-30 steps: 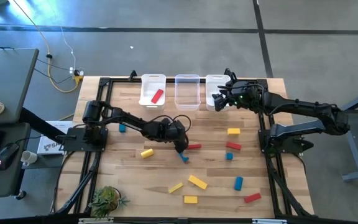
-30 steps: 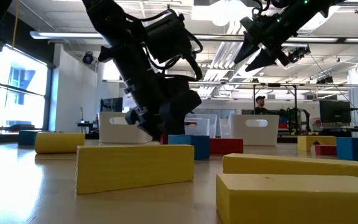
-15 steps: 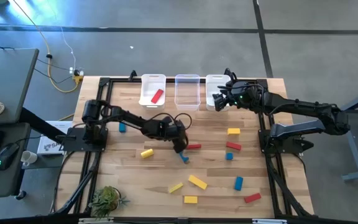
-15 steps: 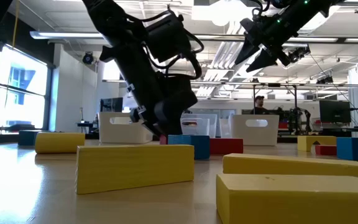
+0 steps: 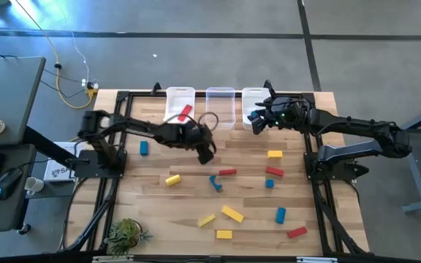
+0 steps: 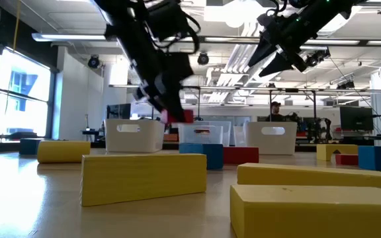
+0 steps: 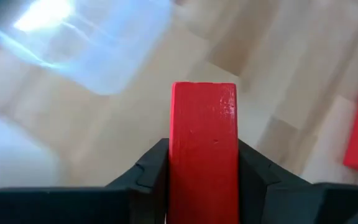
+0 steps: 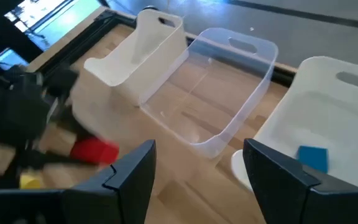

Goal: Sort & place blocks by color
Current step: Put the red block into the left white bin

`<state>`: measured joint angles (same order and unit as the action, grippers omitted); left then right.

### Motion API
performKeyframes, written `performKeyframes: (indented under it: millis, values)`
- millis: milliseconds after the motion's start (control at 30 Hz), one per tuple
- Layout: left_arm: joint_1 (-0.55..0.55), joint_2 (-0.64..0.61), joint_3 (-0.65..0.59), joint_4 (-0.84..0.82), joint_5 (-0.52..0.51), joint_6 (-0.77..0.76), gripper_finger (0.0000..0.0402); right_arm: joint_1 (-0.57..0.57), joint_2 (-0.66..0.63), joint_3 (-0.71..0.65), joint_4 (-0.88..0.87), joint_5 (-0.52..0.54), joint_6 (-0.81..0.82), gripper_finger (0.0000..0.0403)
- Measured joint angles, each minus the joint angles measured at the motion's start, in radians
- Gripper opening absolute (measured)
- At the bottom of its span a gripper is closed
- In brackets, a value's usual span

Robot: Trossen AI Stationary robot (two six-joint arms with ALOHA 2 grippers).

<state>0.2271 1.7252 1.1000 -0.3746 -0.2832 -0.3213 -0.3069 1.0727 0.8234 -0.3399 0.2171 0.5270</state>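
Sorting is judged barely begun. One red block is seen in the left bin, one blue block in the right bin. A red bar is gripped by the left end effector, lifted near the bins. The right end effector is held open above the right bin. About a dozen blocks are left on the surface.

Even overhead light; soft shadows on the table. Low view: window glare at left, ceiling strips bright, arms backlit, near blocks soft. Left wrist: background motion-blurred, glare upper left. Right wrist: left side smeared.
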Motion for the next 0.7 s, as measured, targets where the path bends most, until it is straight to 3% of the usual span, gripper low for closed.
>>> performKeyframes:
  millis: [367, 533, 700]
  values:
    - [0.132, -0.229, 0.001, -0.145, -0.151, 0.048, 0.0108, 0.154, 0.004, 0.000, 0.003, -0.031, 0.017, 0.0229]
    - [0.214, -0.254, 0.001, -0.213, -0.149, 0.047, 0.0109, 0.237, 0.020, 0.000, 0.007, -0.144, 0.025, 0.0229]
    - [0.305, -0.234, 0.000, -0.293, -0.130, 0.045, 0.0109, 0.336, 0.057, 0.000, 0.017, -0.151, 0.082, 0.0229]
